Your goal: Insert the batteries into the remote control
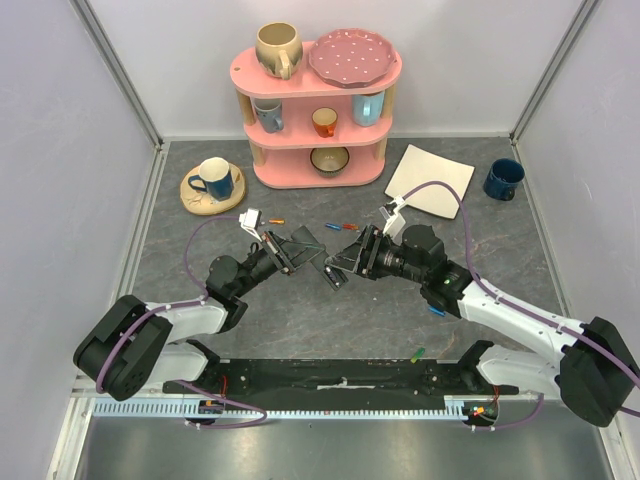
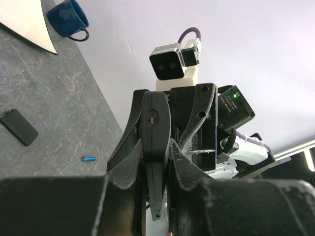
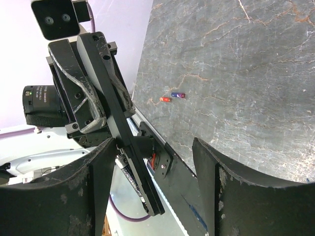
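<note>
Left pincer (image 2: 156,172): clenched on the remote control (image 3: 123,132), which I see lifted off the table (image 1: 500,235) at the middle, between the two arms.
Right pincer (image 3: 153,145): jaws wide apart, grasping nothing. Its own view puts the remote control just beside one finger (image 3: 101,182); I cannot tell whether they touch.
Batteries: a red battery (image 3: 167,99) and a blue battery (image 3: 178,94) lie side by side on the table beyond the pincers, and a green battery (image 1: 418,352) lies near the arm bases.
Left wrist view: a small flat black piece (image 2: 18,127) and a second blue battery (image 2: 88,159) lie apart on the table.
Top view only: a pink shelf (image 1: 318,140) holds an orange cup (image 1: 324,121), a bowl (image 1: 329,160), a tan mug (image 1: 278,48) and a pink plate (image 1: 355,55).
Saucer (image 1: 190,195): a blue mug (image 1: 212,178) stands on it, left of the shelf.
</note>
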Motion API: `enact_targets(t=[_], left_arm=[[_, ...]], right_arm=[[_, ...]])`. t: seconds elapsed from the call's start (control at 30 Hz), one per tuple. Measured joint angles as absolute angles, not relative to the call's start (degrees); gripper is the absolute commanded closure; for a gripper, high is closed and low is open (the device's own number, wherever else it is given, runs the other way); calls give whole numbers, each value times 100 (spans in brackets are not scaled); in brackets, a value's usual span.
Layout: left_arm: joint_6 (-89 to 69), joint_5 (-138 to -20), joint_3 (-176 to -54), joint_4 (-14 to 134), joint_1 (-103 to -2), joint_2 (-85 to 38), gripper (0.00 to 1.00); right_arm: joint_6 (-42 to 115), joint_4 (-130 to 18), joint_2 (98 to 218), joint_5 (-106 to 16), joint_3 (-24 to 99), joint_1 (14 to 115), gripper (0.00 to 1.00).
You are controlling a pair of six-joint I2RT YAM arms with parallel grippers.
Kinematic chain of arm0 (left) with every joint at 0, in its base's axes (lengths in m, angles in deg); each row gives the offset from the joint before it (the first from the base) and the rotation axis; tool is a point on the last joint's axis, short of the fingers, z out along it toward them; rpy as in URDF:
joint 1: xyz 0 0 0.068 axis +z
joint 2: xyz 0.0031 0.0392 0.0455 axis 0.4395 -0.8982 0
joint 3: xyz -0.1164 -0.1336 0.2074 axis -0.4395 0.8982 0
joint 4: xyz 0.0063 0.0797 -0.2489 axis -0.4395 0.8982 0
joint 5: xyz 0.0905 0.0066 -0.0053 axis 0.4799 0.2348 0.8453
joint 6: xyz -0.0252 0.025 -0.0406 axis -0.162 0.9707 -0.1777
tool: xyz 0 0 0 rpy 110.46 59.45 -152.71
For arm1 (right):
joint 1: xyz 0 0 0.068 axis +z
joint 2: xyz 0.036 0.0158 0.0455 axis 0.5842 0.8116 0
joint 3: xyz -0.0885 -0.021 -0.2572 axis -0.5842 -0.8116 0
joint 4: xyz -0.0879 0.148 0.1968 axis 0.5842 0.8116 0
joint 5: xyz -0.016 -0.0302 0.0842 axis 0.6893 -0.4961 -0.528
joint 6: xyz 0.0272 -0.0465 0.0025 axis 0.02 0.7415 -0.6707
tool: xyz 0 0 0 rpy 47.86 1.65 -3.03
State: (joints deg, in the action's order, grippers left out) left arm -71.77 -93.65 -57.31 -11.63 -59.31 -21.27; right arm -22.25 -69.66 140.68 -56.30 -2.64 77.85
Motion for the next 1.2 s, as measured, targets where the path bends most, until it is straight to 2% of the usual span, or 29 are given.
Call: enact_targets(t=[1.2], left_arm=[[-7175, -9417, -5808, -1010, -5933, -2190, 98]], right_arm=[[-2026, -7095, 14077, -5853, -413, 7785, 32]])
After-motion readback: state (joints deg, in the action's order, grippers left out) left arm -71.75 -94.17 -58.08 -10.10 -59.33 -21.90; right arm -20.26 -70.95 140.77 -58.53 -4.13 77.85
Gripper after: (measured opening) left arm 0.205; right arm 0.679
